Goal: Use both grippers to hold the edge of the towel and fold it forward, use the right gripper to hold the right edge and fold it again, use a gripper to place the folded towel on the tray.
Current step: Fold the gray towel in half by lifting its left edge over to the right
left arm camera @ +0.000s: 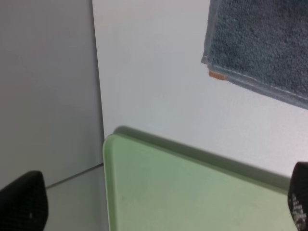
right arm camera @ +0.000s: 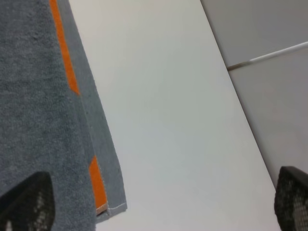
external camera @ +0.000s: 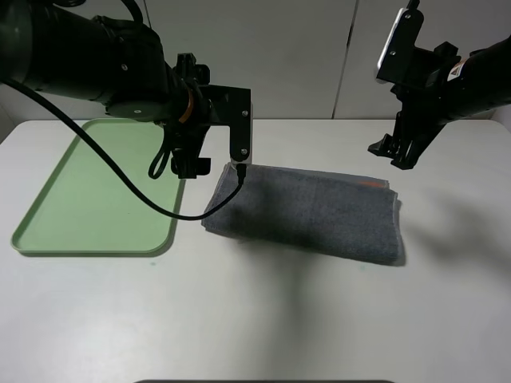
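Towel [external camera: 307, 214] rough terry cloth; tray [external camera: 96, 191] smooth matt plastic.

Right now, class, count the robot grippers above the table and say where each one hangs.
2. The left gripper hangs above the gap between the tray and the towel. The right gripper hangs above the table near the towel's right end. Both open, empty.

**Exterior high:** mounted high off the arms, facing down and across the table [external camera: 263, 319] toward the wall [external camera: 303, 56]; far enough back to frame tray [external camera: 48, 231] and towel [external camera: 319, 215] together.

**Left wrist:** close in, looking down on one tray corner, one towel corner and the table's edge.

**Right wrist:** close in, looking down on one orange-marked side of the towel and the table's edge.

**Shared by all three:** towel and table.
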